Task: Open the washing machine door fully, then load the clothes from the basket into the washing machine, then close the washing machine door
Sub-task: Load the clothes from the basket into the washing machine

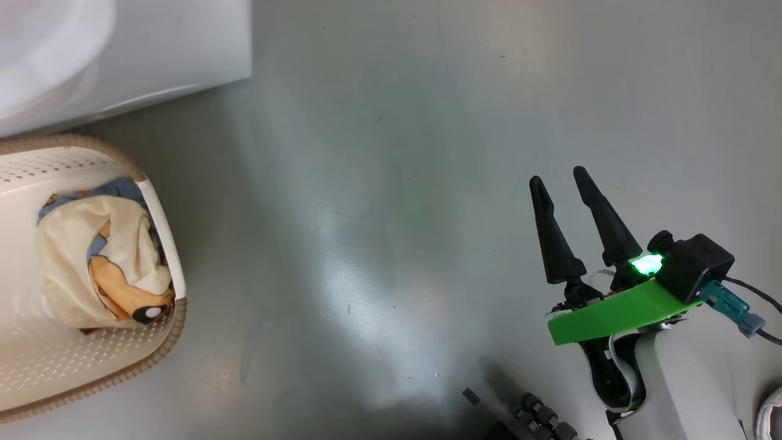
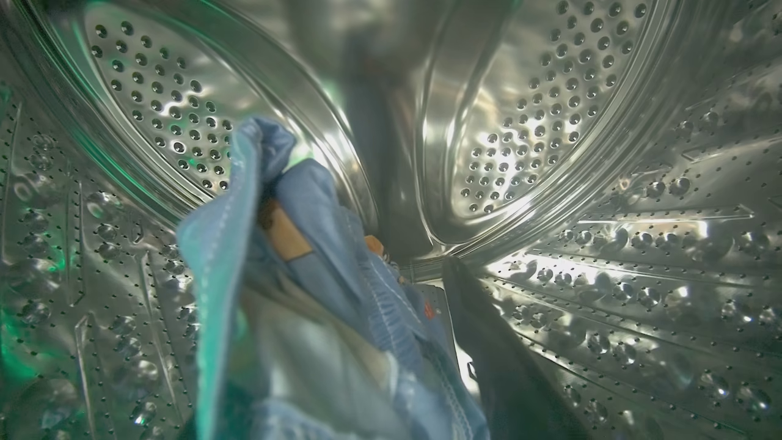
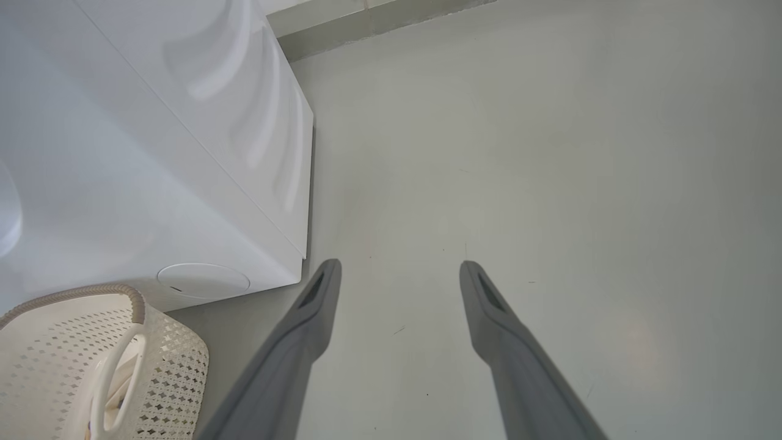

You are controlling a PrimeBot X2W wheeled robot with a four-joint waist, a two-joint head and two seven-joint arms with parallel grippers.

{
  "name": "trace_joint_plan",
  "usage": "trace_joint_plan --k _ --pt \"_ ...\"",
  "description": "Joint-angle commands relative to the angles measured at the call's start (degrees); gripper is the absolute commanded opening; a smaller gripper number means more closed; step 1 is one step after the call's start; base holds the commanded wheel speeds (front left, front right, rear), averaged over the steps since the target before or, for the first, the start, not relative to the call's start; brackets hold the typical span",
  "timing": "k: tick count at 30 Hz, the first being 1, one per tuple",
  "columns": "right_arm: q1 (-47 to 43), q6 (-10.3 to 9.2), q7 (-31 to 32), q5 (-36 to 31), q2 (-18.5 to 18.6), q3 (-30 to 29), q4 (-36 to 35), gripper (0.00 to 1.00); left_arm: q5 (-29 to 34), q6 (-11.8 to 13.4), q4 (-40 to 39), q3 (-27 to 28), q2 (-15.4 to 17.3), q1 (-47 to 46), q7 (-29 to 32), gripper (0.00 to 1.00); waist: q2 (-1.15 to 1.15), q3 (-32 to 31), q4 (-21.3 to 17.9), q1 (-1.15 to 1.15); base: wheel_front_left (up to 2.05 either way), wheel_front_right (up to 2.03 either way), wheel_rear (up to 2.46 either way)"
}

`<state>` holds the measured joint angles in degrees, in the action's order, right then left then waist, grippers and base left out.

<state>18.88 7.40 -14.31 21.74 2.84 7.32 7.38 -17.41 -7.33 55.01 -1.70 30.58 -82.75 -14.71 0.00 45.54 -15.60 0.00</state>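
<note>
The left wrist view looks into the steel perforated drum [image 2: 550, 91] of the washing machine [image 1: 122, 49]. The light blue garment [image 2: 317, 263] with orange prints bunches over the left side of my left gripper [image 2: 391, 275]. One dark finger [image 2: 489, 342] stands clear of the cloth with a gap between, so the jaws look open. The cream garment [image 1: 91, 263] with the orange-and-black figure lies in the basket [image 1: 177, 318] at the left of the head view. My right gripper [image 1: 559, 177] hangs open over bare floor, far right of the basket. The door is out of view.
The white machine side [image 3: 153, 153] and the basket's perforated wall [image 3: 171, 366] stand left of the right gripper [image 3: 400, 266]. Grey floor [image 1: 379, 214] spreads between basket and right arm. A cable with a teal plug [image 1: 730, 305] trails right; dark robot parts [image 1: 537, 421] sit at the bottom edge.
</note>
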Motion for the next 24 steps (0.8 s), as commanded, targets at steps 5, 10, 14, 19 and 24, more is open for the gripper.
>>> trace_joint_plan --k 5,10,14,19,24 --pt "-0.8 0.09 -0.7 -0.4 0.0 0.8 -0.7 1.0 0.3 -0.2 -1.3 -0.5 2.5 0.1 -0.3 1.0 0.0 -0.6 0.5 0.0 0.0 0.0 0.0" --pt "-0.4 0.09 -0.7 -0.7 0.0 0.6 -0.5 1.0 -0.7 -0.2 -1.6 -1.0 2.2 2.6 -0.3 1.0 0.0 -2.5 0.9 0.0 0.0 0.0 0.0" --pt "-0.5 0.09 -0.7 -1.2 0.0 0.4 -0.1 1.0 -1.9 -0.2 -2.3 -1.5 1.6 5.5 -0.3 1.0 0.0 -4.7 1.5 0.0 0.0 0.0 0.0" --pt "-0.9 0.09 -0.7 -2.7 0.0 -0.8 0.7 1.0 -3.3 -0.2 -4.2 -2.2 0.2 11.5 -0.3 1.0 0.0 -9.1 3.2 0.0 0.0 0.0 0.0" --pt "-1.8 0.09 -0.7 -4.2 0.0 -1.4 1.5 1.0 -2.4 -0.2 -6.0 -2.5 -2.0 17.1 -0.3 1.0 0.0 -13.1 5.4 0.0 0.0 0.0 0.0"
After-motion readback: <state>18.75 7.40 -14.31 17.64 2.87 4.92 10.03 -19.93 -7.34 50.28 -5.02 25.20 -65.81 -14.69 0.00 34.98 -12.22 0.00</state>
